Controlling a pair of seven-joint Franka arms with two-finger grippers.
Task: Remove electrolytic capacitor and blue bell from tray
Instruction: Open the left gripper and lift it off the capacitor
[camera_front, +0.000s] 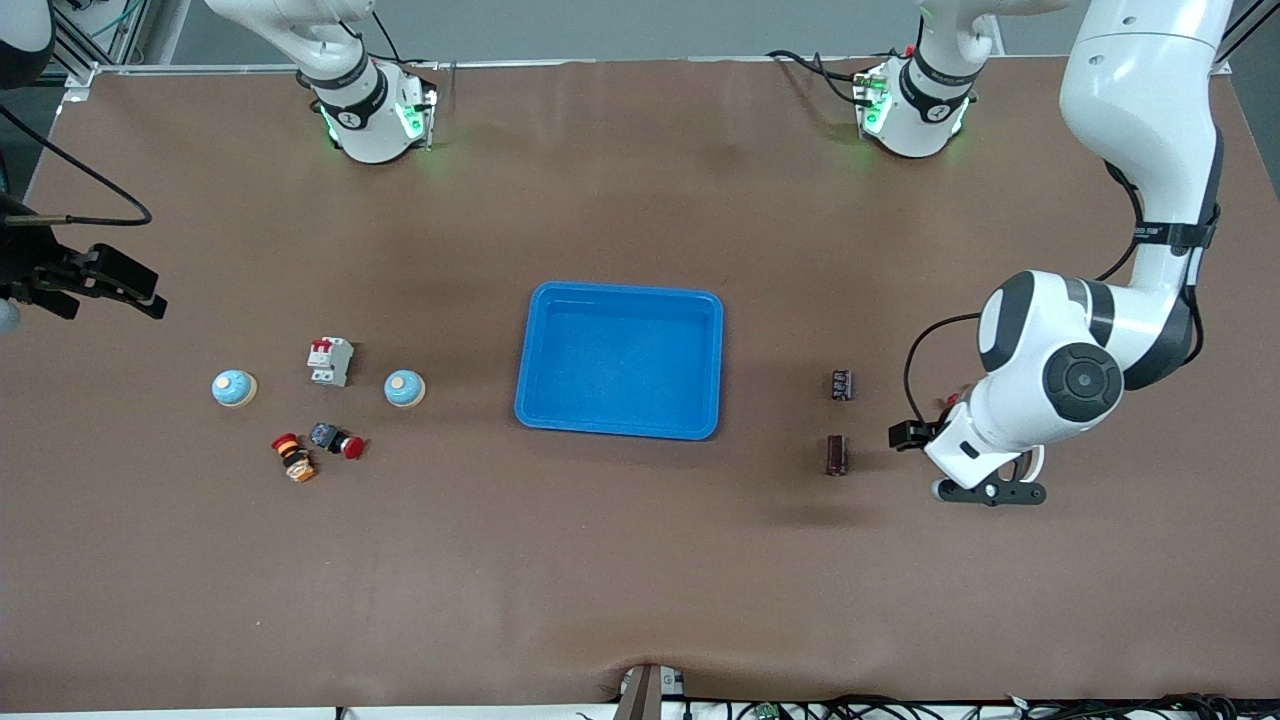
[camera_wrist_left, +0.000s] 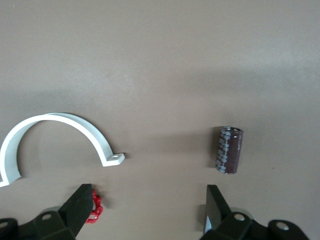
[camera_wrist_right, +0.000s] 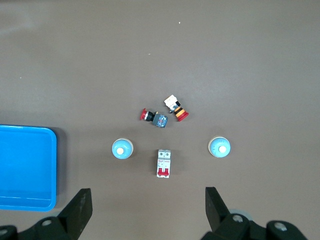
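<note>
Brown table (camera_front: 640, 560) carried a blue tray (camera_front: 620, 358) at centre. Toward the right arm's end lay two bells (camera_front: 235, 388) (camera_front: 405, 388), a breaker (camera_front: 330, 361) and two pushbuttons (camera_front: 337, 440) (camera_front: 293, 457); toward the left arm's end, two capacitors (camera_front: 842, 384) (camera_front: 837, 455) and a white clamp (camera_wrist_left: 55, 142).

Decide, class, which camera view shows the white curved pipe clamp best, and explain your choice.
The left wrist view shows the white pipe clamp best: its arch and one holed mounting tab lie plainly on the table. In the front view only a sliver of it peeks out under the left arm's wrist. The right wrist view does not show it.
</note>
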